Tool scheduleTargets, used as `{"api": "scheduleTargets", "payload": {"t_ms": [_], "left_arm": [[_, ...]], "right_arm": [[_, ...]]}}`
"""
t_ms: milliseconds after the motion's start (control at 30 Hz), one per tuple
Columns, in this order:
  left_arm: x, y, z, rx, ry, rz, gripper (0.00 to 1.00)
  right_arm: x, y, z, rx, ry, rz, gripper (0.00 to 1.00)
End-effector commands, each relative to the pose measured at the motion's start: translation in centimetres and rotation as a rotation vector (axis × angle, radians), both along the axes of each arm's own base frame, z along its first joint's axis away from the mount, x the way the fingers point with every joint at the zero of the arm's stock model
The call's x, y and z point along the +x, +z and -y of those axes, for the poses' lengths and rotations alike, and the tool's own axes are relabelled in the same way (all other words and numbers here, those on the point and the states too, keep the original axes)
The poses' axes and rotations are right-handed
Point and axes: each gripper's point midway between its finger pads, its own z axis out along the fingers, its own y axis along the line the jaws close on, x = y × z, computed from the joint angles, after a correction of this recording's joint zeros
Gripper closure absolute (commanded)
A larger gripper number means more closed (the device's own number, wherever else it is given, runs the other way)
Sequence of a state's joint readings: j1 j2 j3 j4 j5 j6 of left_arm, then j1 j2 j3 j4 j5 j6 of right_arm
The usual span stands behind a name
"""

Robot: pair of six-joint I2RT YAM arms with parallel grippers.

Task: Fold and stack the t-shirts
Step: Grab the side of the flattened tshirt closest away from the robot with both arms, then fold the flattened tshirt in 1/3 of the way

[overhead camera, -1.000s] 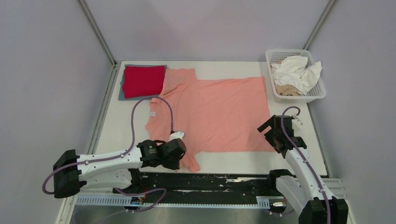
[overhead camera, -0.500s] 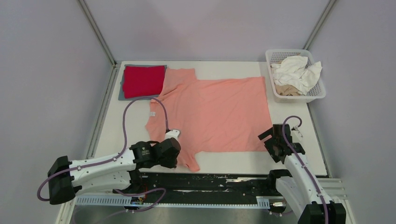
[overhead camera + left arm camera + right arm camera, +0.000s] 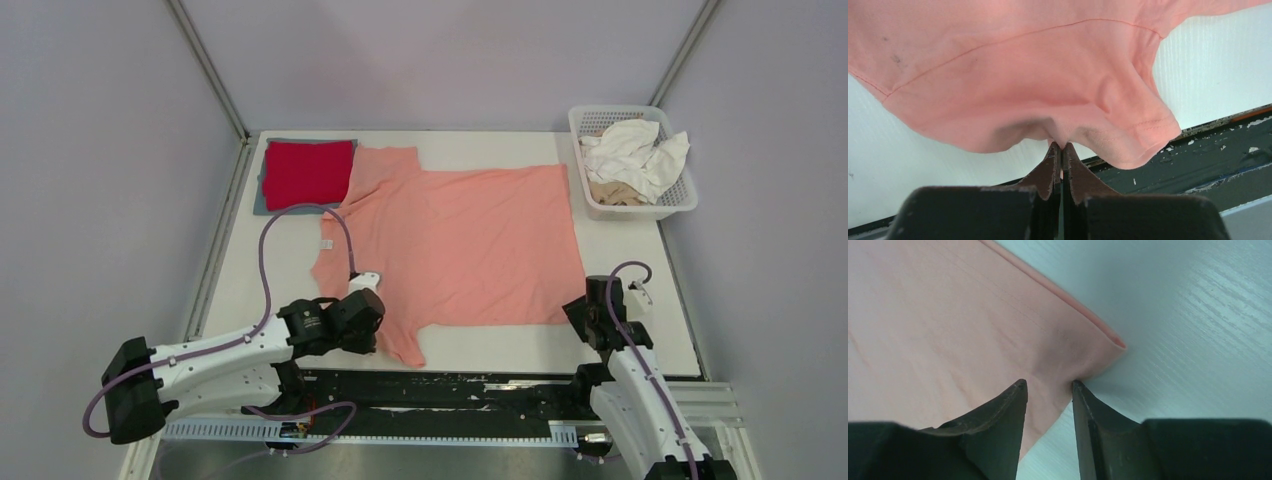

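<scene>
A salmon-pink t-shirt (image 3: 470, 240) lies spread flat across the middle of the table. My left gripper (image 3: 383, 335) (image 3: 1061, 146) is shut on the edge of its near sleeve (image 3: 1048, 115), and the cloth puckers at the fingertips. My right gripper (image 3: 585, 312) (image 3: 1048, 382) is low at the shirt's near right hem corner (image 3: 1088, 347). Its jaws straddle the corner with a gap between them and cloth in that gap. A folded red t-shirt (image 3: 308, 172) lies on a folded grey-blue one (image 3: 262, 205) at the back left.
A white lattice basket (image 3: 680, 195) at the back right holds crumpled white shirts (image 3: 635, 150) and a beige one (image 3: 612, 192). The table's near edge and a black rail (image 3: 480, 385) run just below both grippers. Grey walls enclose the table.
My right gripper has come down and toward the near edge onto the shirt's near right corner, and its jaws have narrowed. The left arm has shifted slightly left, still holding the sleeve.
</scene>
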State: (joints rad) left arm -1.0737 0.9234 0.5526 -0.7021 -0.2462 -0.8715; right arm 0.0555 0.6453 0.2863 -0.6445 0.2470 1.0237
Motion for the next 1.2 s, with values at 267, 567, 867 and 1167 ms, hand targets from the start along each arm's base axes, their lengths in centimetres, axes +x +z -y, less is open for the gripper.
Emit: {"api": "scheduleTargets", "payload": {"t_ms": [267, 567, 867, 1167], "left_arm": [[1.8, 2.0, 0.4, -0.064, 0.061, 0.075, 1.00], [3.5, 3.7, 0.4, -0.104, 0.110, 0.150, 1.00], [8.2, 7.1, 1.8, -0.241, 0.168, 0.261, 1.00], [13.4, 8.8, 0.4, -0.222, 0.299, 0.261, 1.00]], "right_arm": [[1.2, -1.1, 0.2, -0.022, 0.010, 0.000, 0.69], [2.5, 0.5, 0.1, -0.054, 0.076, 0.076, 1.00], [6.7, 4.3, -1.4, -0.069, 0.223, 0.139, 1.00], [11.1, 6.6, -2.6, -0.032, 0.269, 0.142, 1.00]]}}
